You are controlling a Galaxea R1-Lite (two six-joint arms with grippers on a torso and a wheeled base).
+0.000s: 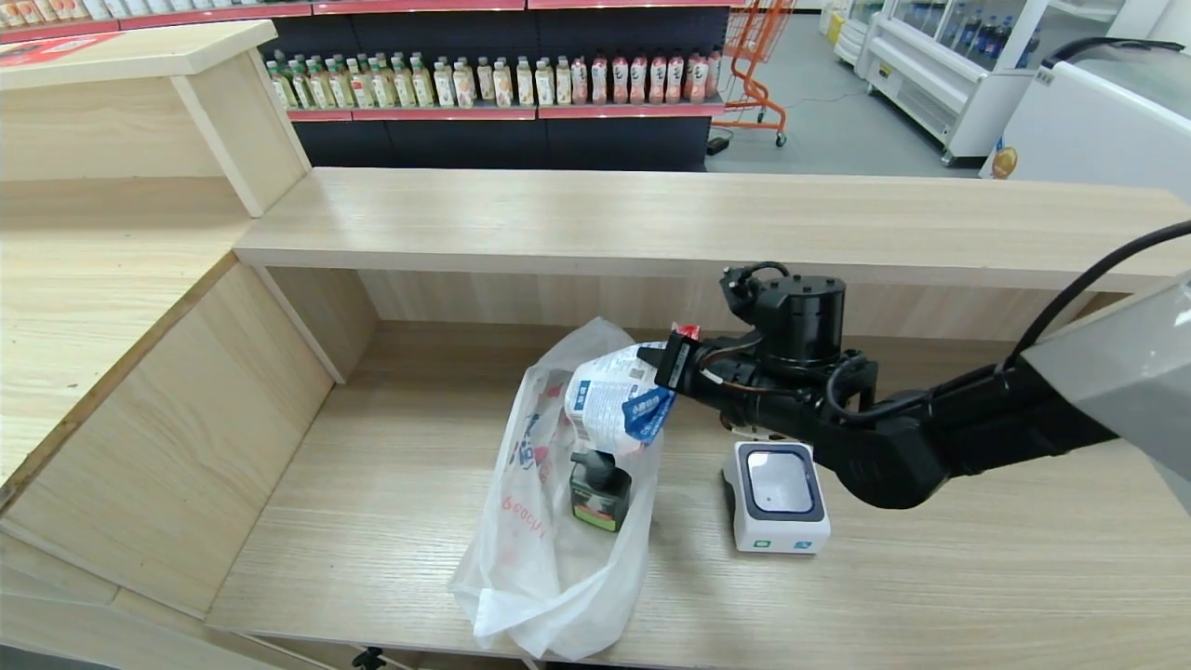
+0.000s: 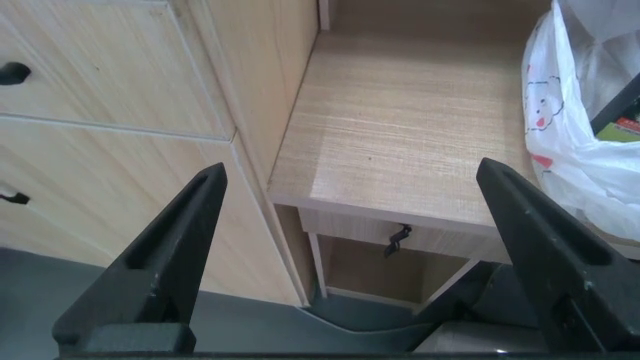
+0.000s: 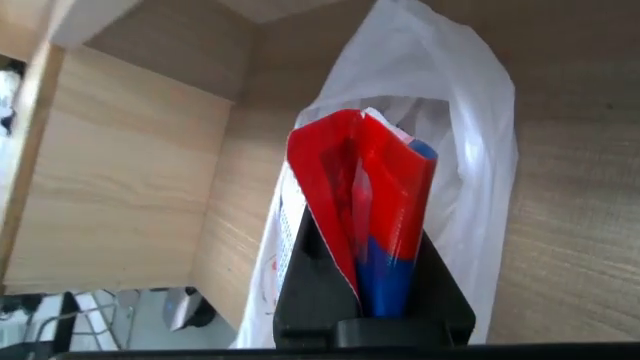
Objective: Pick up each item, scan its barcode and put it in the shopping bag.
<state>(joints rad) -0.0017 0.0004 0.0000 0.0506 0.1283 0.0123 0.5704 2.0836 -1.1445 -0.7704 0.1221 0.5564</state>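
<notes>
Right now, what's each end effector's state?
Left end effector: open, empty.
Right end effector: closed on the packet, over the shopping bag.

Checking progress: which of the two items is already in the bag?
The dark black-capped bottle, sitting inside the shopping bag; the white-and-blue packet hangs over the bag's mouth, clamped in the right gripper.

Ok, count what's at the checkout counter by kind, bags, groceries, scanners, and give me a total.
Shopping bag: 1
Groceries: 2, dark bottle in the bag, packet in the right tool
Scanner: 1
Total: 4
</notes>
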